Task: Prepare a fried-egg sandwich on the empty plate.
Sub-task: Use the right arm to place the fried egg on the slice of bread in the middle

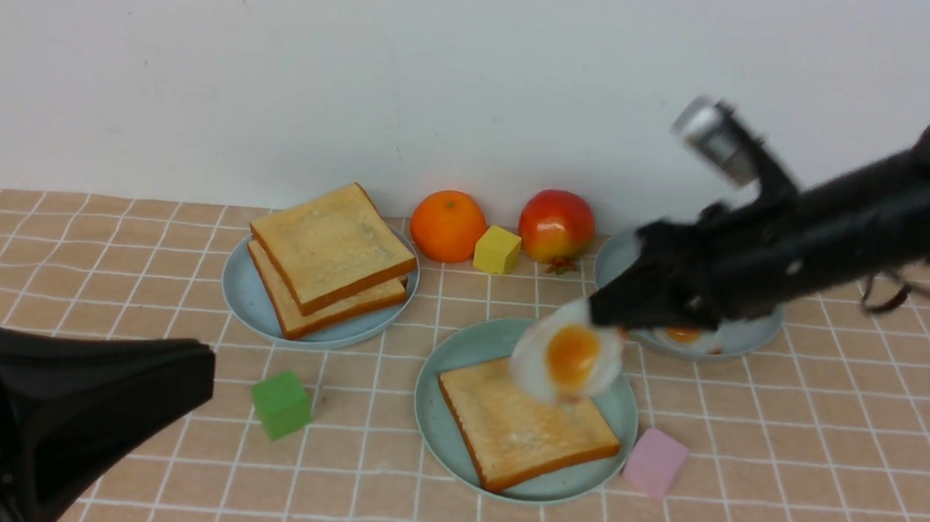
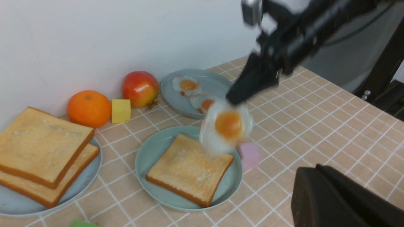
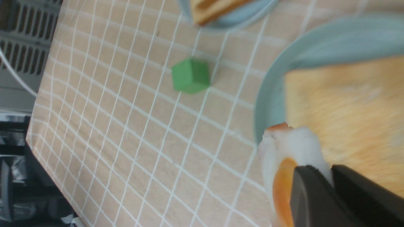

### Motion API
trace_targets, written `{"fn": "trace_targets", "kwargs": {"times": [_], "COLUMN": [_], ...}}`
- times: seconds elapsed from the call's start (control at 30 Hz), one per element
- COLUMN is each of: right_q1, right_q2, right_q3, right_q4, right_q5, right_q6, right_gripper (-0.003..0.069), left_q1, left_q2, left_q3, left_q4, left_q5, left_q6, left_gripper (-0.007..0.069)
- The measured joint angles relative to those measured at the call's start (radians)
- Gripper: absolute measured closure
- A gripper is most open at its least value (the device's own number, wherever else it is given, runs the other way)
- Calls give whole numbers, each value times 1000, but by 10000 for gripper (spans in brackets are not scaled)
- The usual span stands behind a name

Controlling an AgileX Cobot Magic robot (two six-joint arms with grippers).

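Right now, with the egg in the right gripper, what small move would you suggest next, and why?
I would probably ease the fried egg toward the middle of the toast slice and lower it: the right gripper pinches it by the rim, tilted, over the slice's far edge on the mint-green plate.

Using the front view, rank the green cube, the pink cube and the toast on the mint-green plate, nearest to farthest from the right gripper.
1. toast, just below the right gripper.
2. pink cube, at the near right of the mint-green plate.
3. green cube, far off to the left.
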Motion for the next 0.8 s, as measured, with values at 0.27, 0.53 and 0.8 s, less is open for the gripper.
{"fn": "trace_targets", "kwargs": {"times": [0.27, 0.53, 0.8], "right_q1": [40, 39, 39], "right_q2": [128, 220, 227], "right_q3": [24, 24, 24], "right_q4": [182, 283, 276], "right_q5": [-106, -139, -200], "right_q6": [-68, -120, -122], "right_gripper": [585, 585, 536], "left_q1": [0, 0, 0], "left_q2": [0, 0, 0], "left_q3": [0, 0, 0], "left_q4": [11, 35, 42], "left_q5": [11, 15, 18], "left_q6": [0, 0, 0], "left_gripper": [635, 633, 627]}}
